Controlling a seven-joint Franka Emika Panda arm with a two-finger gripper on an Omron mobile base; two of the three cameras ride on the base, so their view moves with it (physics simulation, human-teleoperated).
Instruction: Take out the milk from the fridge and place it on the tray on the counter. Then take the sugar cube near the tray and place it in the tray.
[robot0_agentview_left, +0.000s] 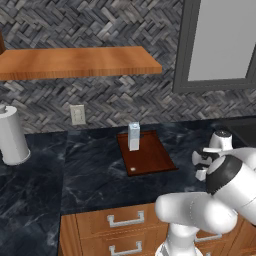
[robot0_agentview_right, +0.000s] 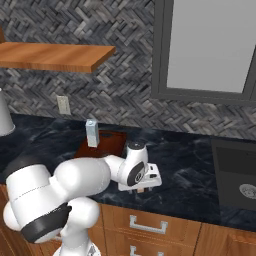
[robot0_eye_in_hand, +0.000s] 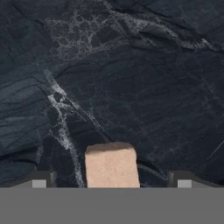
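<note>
On the bench (robot0_agentview_left: 90, 170) the milk (robot0_agentview_left: 133, 136) stands upright on the tray (robot0_agentview_left: 150, 157) — I've got the gripper (robot0_eye_in_hand: 111, 183) spread wide, straddling the sugar cube (robot0_eye_in_hand: 111, 166) beside that tray.

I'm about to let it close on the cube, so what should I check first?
1. milk upright on the tray: ok.
2. sugar cube lies between the fingertips in the hand view: ok.
3. pincer open, tips apart on both sides: ok.
4. Cube resting on the counter: ok.
5. Tips low enough to grip: cannot tell.
6. Free spot on the tray: ok.
</note>
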